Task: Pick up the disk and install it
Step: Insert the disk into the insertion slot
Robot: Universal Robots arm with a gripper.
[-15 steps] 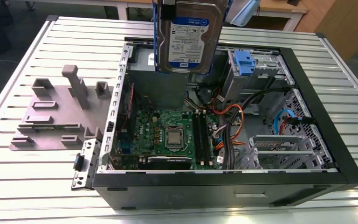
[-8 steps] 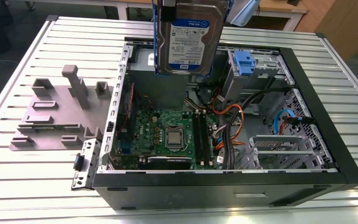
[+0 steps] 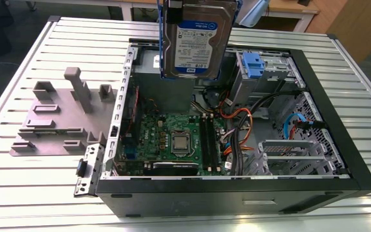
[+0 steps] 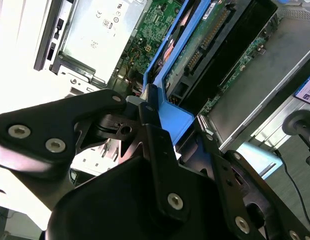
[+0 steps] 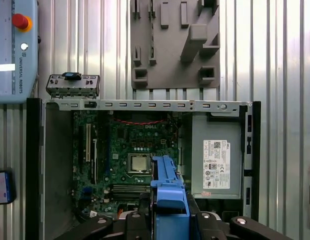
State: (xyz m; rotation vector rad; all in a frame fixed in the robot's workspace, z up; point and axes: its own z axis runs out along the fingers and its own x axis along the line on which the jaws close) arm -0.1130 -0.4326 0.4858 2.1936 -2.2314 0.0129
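On the exterior view's left, a grey plastic slotted stand (image 3: 60, 113) lies flat on the silver slatted metal table (image 3: 18, 193). Just beside it, toward the right, sits an open black computer case (image 3: 237, 195) with a green motherboard (image 3: 172, 140) on its floor.

Over the far end of that open interior hangs the disk (image 3: 195, 43), a flat silver metal hard drive with a white-and-blue label and blue plastic carrier rails. It is upright with its label toward the camera, clear of the motherboard below.

In the second wrist view, the black metal gripper (image 4: 167, 117) has its fingers closed tight on the blue end of the disk's carrier. The first wrist view shows the same clamped grip (image 5: 169, 212) from above the motherboard.

Further right in the case, a small blue plastic clip (image 3: 253, 65) sits in a grey metal drive bay, and orange and black cables (image 3: 237, 116) trail below it.
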